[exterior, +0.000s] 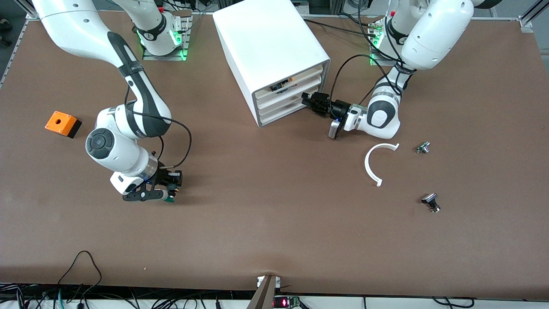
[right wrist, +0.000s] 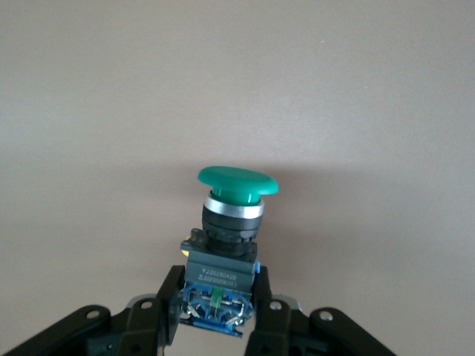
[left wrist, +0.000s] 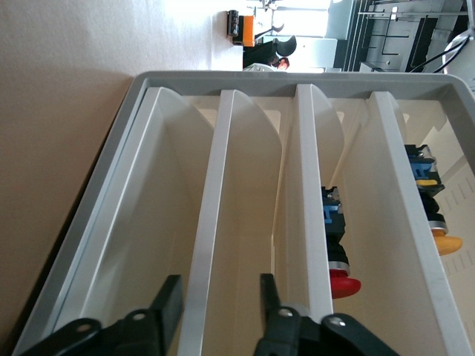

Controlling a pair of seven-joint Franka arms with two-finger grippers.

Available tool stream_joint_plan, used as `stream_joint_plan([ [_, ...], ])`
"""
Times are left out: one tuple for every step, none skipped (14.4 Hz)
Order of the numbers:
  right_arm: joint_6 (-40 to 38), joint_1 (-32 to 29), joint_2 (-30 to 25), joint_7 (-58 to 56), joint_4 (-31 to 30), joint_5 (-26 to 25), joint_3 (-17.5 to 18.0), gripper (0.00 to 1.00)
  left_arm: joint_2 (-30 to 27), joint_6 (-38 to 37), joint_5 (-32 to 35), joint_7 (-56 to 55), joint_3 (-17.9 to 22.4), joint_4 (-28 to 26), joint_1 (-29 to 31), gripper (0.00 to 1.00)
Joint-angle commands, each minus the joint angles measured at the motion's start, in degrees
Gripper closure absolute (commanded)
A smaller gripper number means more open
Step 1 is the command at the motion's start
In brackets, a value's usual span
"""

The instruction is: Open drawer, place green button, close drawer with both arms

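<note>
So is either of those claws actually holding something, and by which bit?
Yes. The right gripper grips the green button by its dark lower body. The left gripper holds nothing; its open fingers straddle a drawer front.

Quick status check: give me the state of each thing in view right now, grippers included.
Drawer: shut, front lip between the left gripper's fingers.
Button: held over the table, green cap pointing away from the fingers.
Left gripper: open around the drawer's lip, at the cabinet front.
Right gripper: shut on the button.
Top tier: shut, holding parts.
</note>
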Motion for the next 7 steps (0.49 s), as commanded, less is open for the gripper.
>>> stream_joint_plan([
  [-6.79, 1.81, -1.11, 4.17, 4.26, 0.34, -0.04, 1.0, 0.26, 1.46, -1.83, 1.76, -0.38, -0.87, -0.57, 0.59],
  [-8.03, 2.51, -1.55, 5.92, 4.97, 0.25, -0.04, 1.0, 0.43, 1.99, -1.83, 1.76, -0.38, -0.79, -1.09, 0.64],
  [-8.56, 3.74, -1.73, 7.51, 5.41, 0.08, -0.13, 1.0, 0.87, 2.43, -2.79, 1.76, -0.38, -0.79, -1.71, 0.64],
  [-9.35, 4.71, -1.73, 8.83, 6.02, 0.08, -0.13, 1.0, 1.05, 2.7, -3.85, 1.76, -0.38, -0.79, -2.32, 0.63],
  [-10.67, 5.15, -1.82, 10.67, 7.07, 0.08, -0.13, 1.0, 1.14, 3.4, -4.81, 1.76, -0.38, -0.87, -3.2, 0.63],
  [-12.59, 6.03, -1.82, 12.6, 9.0, 0.08, -0.13, 1.0, 1.14, 3.75, -5.52, 1.76, -0.38, -0.88, -3.73, 0.64],
  [-15.05, 7.08, -1.82, 14.45, 10.84, 0.16, -0.04, 1.0, 1.14, 3.93, -5.53, 1.76, -0.38, -0.88, -3.73, 0.72],
])
